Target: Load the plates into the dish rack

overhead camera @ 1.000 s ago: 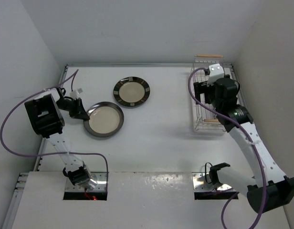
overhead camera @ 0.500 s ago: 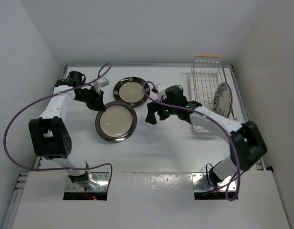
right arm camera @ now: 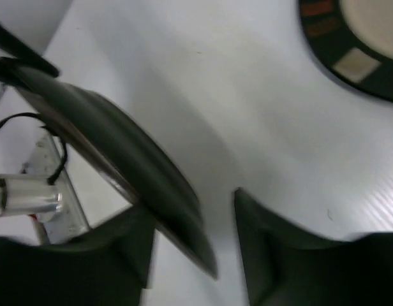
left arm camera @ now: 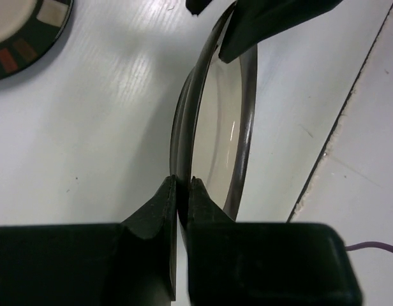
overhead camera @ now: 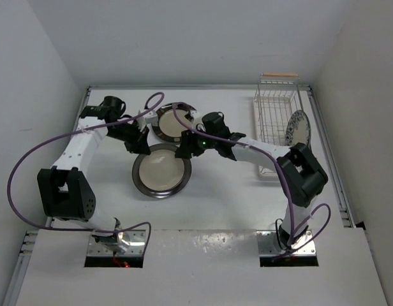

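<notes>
Plates, location: the cream-centred plate (overhead camera: pixel 163 172) is at lower centre of the top view and shows edge-on in both wrist views. The patched plate (overhead camera: pixel 166 122) lies flat just above it. The floral plate (overhead camera: pixel 297 129) stands in the dish rack (overhead camera: pixel 273 108) at upper right.
Left gripper (overhead camera: pixel 139 148): pressed together on the cream-centred plate's upper-left rim. Its wrist view shows both fingers (left arm camera: pixel 164 204) pinching the edge.
Right gripper (overhead camera: pixel 183 153): jaws spread, straddling the plate's upper-right rim. Blur hides whether either pad touches the rim; probably neither does yet.
Step in hand: handover of the second plate from the left arm to the right arm.
Next move calls for: the right jaws to clamp the rim squarely before the left lets go. The plate then has to be carried toward the upper right and slotted upright beside the floral plate.
</notes>
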### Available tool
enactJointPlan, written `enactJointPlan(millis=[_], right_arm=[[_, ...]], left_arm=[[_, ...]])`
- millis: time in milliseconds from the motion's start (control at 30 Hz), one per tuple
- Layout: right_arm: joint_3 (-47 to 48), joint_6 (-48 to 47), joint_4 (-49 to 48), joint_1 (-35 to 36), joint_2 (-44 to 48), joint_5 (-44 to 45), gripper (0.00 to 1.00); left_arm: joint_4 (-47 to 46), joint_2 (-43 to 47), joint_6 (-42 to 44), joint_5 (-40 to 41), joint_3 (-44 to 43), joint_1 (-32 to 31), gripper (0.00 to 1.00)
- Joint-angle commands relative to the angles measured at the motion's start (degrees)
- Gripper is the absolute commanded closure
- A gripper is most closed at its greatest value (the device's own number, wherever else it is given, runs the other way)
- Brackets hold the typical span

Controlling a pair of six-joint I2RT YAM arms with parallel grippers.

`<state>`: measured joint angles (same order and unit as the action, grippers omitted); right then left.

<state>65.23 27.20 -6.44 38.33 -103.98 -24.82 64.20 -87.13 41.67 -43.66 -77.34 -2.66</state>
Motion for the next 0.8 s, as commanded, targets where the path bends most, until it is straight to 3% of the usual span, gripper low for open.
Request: enactJointPlan(millis=[0, 167, 267, 300, 333, 367, 433, 600, 700, 767], right_arm=[[0.51, 3.12, -8.76, 0.70, -0.52, -4.44, 0.61], [-1.33, 4.26, -11.57, 0.61, 2.45, -7.52, 0.94], [-3.00, 4.70, -12.20, 0.34, 5.45, -6.83, 1.00], [-3.61, 4.44, -11.93, 0.26, 6.33, -6.47, 1.00], [-3.62, 3.74, -11.58, 0.26, 7.73, -5.69, 1.00], [-3.62, 3.30, -9.49, 0.26, 8.53, -3.59, 1.00], [-2.75, 0.93, -7.29, 0.08, 12.13, 2.29, 1.00], [1.64, -3.37, 4.75, -1.85, 20.46, 14.41, 1.00], [6.74, -6.89, 12.38, -4.05, 23.56, 18.48, 1.00], [10.61, -10.49, 15.83, -5.36, 26.37, 25.68, 1.00]], left_arm=[[1.45, 3.64, 1.22, -10.56, -4.04, 0.10, 1.00], [-1.18, 3.64, -1.59, -12.33, -4.57, 2.39, 1.00], [-5.20, 3.64, -6.74, -10.40, -4.05, 2.92, 1.00], [-7.14, 3.64, -9.30, -6.91, -4.05, 2.92, 0.94], [-8.56, 3.64, -11.33, -4.62, -4.05, 2.92, 0.63], [-9.44, 2.94, -12.65, -2.42, -4.05, 2.92, 0.49], [-10.59, 2.41, -14.94, 3.12, -4.05, 3.45, 0.33], [-14.89, 3.81, -23.01, 16.38, -5.71, 5.29, 0.15], [-17.27, 4.34, -26.45, 28.86, -6.33, 5.91, 0.09], [-17.97, 4.34, -28.13, 36.34, -7.03, 7.13, 0.07]])
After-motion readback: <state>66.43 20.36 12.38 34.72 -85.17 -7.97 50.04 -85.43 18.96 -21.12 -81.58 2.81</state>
